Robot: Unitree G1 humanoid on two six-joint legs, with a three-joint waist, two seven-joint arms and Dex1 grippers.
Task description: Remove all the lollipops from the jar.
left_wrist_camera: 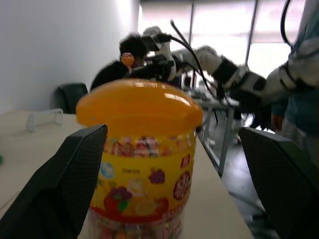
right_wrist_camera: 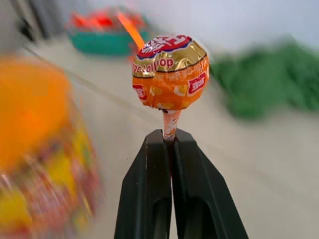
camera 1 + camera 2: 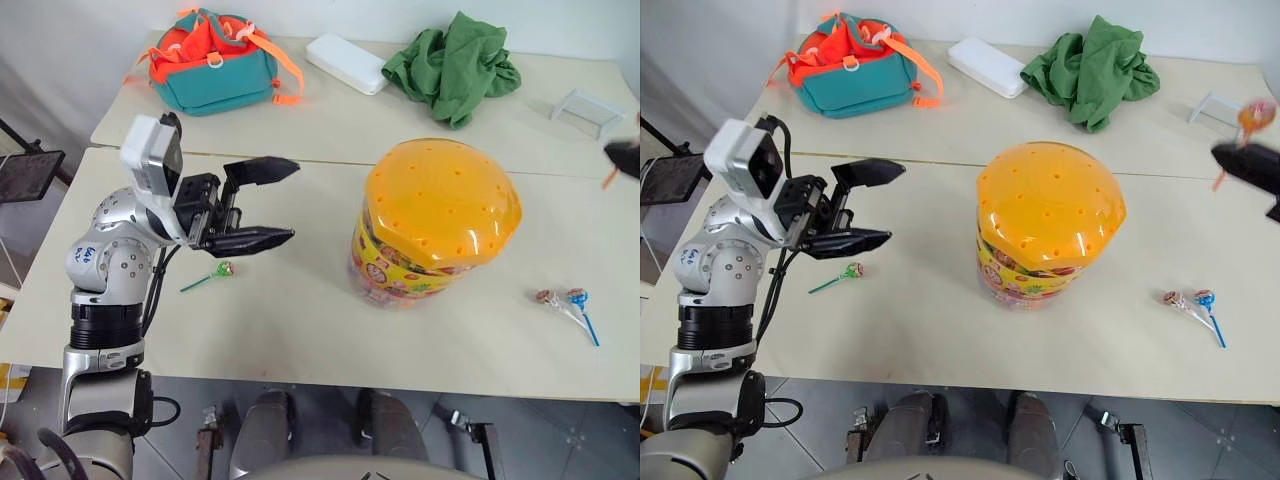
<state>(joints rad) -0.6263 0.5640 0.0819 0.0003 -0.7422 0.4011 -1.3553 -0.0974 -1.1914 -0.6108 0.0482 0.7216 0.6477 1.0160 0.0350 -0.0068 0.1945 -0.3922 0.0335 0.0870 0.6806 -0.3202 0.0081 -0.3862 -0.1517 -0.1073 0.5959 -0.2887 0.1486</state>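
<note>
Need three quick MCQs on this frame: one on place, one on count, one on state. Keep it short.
1. Where does the green-wrapped lollipop lie?
A. on the white table under the left hand
B. on the domed orange lid
C. beside the green cloth

2. How many lollipops lie on the table right of the clear plastic jar with the yellow label?
A. none
B. two
C. four

3. What state is the right hand in?
A. open, empty
B. shut on the jar's lid
C. shut on the orange-wrapped lollipop

Key: 1 A, it rests below the open left hand. 2 B, a pair lies together there. 3 C, its fingers pinch the stick.
</note>
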